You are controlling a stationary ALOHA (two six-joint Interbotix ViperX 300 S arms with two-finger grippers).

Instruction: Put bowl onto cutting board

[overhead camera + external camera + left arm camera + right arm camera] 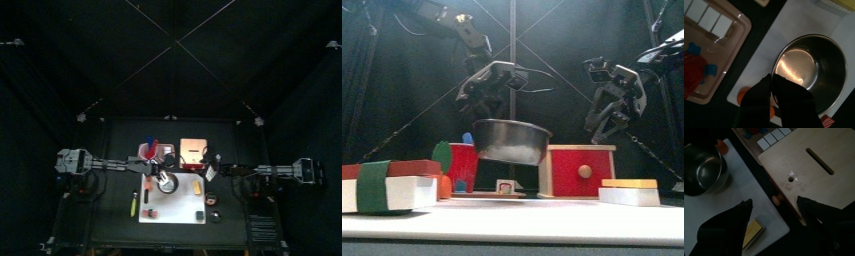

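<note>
From above I note the bowl (166, 182) at the cutting board (178, 208)'s far edge, from the front it hangs lifted, the left claw (773, 80) pinching its rim in its wrist view, the right claw (774, 207) spread.

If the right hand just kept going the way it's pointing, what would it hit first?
Probably the cutting board near its edge. In the wrist view the open right hand points down between the bowl and a tan slotted panel, with a small yellow block close by. Depth is hard to judge.
</note>
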